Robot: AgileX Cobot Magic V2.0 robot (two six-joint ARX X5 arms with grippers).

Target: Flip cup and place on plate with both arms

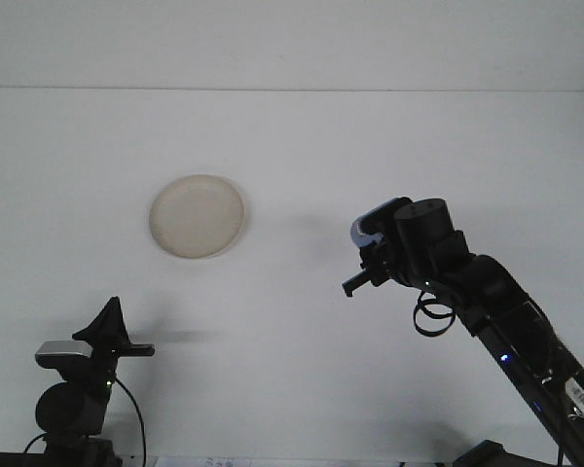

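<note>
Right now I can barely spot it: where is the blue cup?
In the front view, the blue cup is right of centre, held in the right hand, right of the plate.

The blue cup [367, 223] is raised above the white table, mostly hidden behind the dark wrist of the right arm; only a small curved blue part shows, tipped toward the left. The cream round plate [197, 216] lies flat on the table, well apart to the left, with nothing on it.
</note>
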